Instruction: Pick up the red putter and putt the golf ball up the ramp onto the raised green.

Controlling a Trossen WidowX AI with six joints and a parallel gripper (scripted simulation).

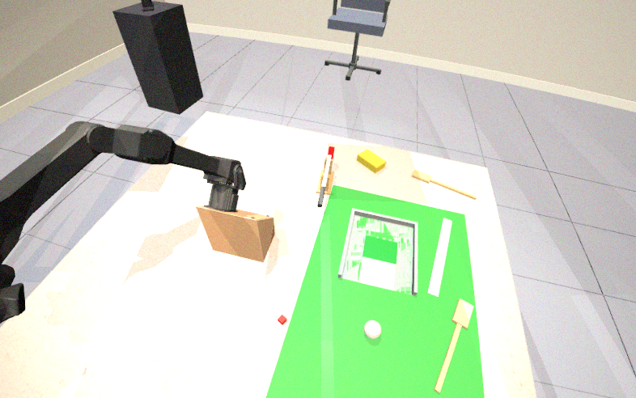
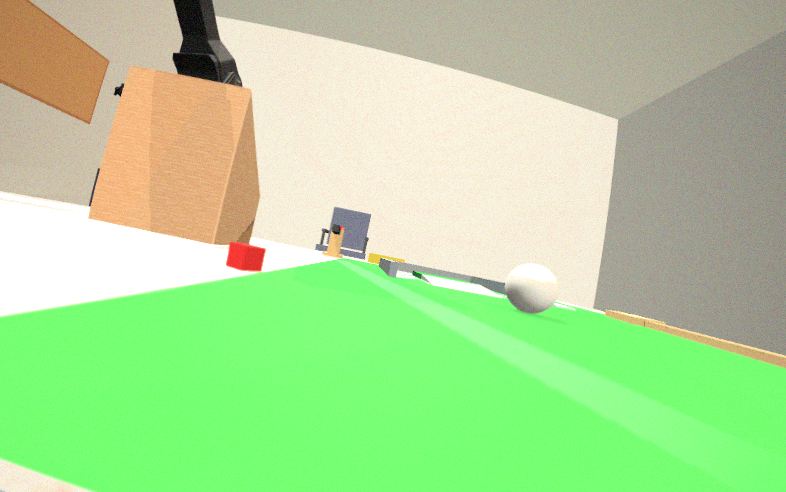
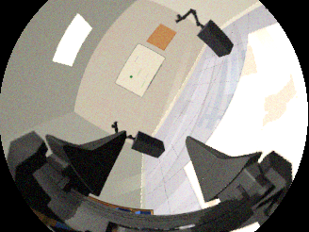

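Note:
The putter [image 1: 326,171] [image 2: 336,229] rests on a small wooden stand [image 2: 335,244] at the mat's far left corner; it has a white bar, one red end and one black end. The white golf ball [image 1: 372,328] [image 2: 530,287] lies on the green mat [image 1: 337,309] [image 2: 290,377], on the near side of the ramp. The ramp's grey rim [image 1: 416,262] surrounds a white slope and a green patch, the raised green [image 1: 380,248]. My gripper [image 3: 156,137] is open and empty, well away from the putter; its fingertips are not clear in the top and exterior views.
A wooden block [image 1: 235,234] [image 2: 174,156] carries the arm's base left of the mat. A small red cube [image 1: 281,319] [image 2: 245,256] lies by the mat's left edge. A yellow block [image 1: 371,161] and a wooden mallet [image 1: 450,188] lie behind the mat. Another mallet [image 1: 462,313] and a white strip [image 1: 440,256] lie at right.

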